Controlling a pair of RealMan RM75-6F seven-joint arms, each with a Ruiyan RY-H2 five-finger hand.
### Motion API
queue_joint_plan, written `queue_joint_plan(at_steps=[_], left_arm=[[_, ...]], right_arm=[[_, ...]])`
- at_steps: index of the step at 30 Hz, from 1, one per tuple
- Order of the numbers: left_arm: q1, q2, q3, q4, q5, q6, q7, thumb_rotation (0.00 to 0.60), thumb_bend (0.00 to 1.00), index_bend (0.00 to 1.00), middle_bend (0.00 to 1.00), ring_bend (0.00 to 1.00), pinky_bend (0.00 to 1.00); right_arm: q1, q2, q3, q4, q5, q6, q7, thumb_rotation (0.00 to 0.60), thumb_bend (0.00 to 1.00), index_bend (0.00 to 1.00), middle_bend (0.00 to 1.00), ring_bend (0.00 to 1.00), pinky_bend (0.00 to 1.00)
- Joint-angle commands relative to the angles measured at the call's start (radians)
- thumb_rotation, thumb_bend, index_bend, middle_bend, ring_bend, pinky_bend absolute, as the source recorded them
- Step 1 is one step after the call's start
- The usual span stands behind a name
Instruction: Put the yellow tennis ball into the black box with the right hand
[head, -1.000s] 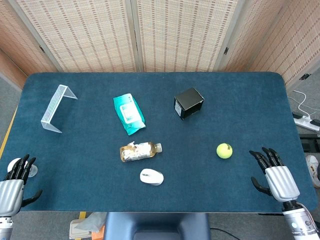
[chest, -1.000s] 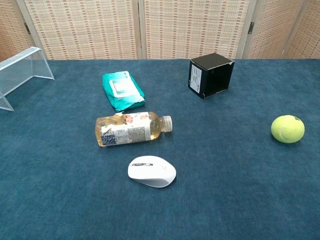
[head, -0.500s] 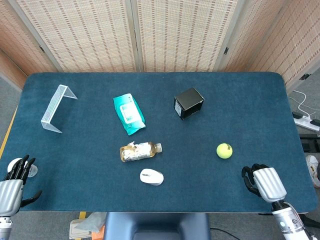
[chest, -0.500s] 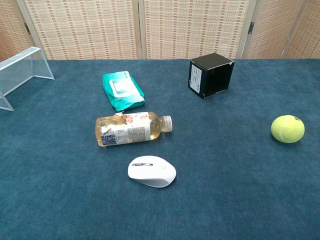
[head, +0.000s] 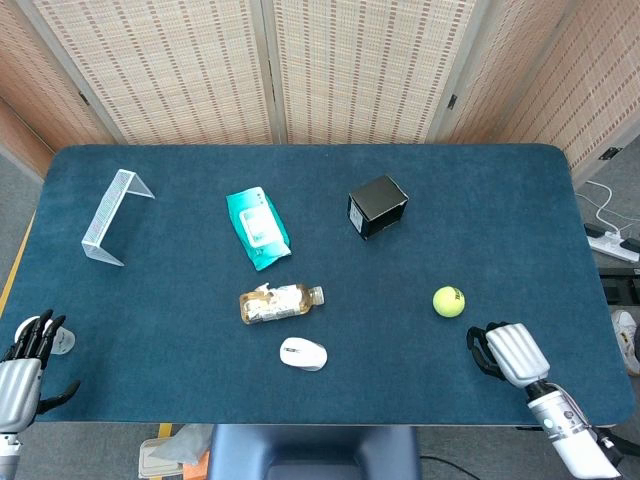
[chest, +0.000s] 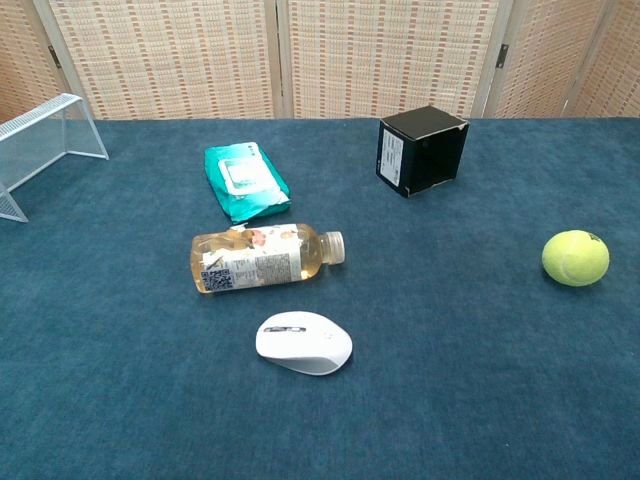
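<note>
Yellow tennis ball near right robot hand

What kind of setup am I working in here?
Probably an indoor lab or demo station: a table covered in blue felt, woven folding screens behind it, and unrelated test items like a tennis ball and computer mouse.

bare cloth between ball, box

Light is bright, even and diffuse in both views, falling mostly from above. Shadows are faint and short, pooled just under the black box and the yellow tennis ball. Both pictures are sharp, with no visible glare or motion blur.
</note>
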Motion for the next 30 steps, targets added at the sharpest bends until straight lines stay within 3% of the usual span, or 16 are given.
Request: queue_joint_plan(at_steps=[1, 30], left_arm=[[0.000, 0.000, 0.000, -0.001, -0.001, -0.001, 0.002, 0.600, 0.25, 0.00, 0.00, 0.00, 0.27], [-0.009, -0.008, -0.009, -0.023, -0.052, -0.035, 0.075, 0.600, 0.25, 0.00, 0.00, 0.00, 0.27]], right_arm=[[0.024, -0.014, -0.003, 0.033, -0.006, -0.022, 0.040, 0.600, 0.64, 0.82, 0.84, 0.55, 0.60], [0.191, -0.142, -0.050, 0.352, -0.057, -0.136, 0.381, 0.600, 0.63, 0.82, 0.83, 0.55, 0.60]])
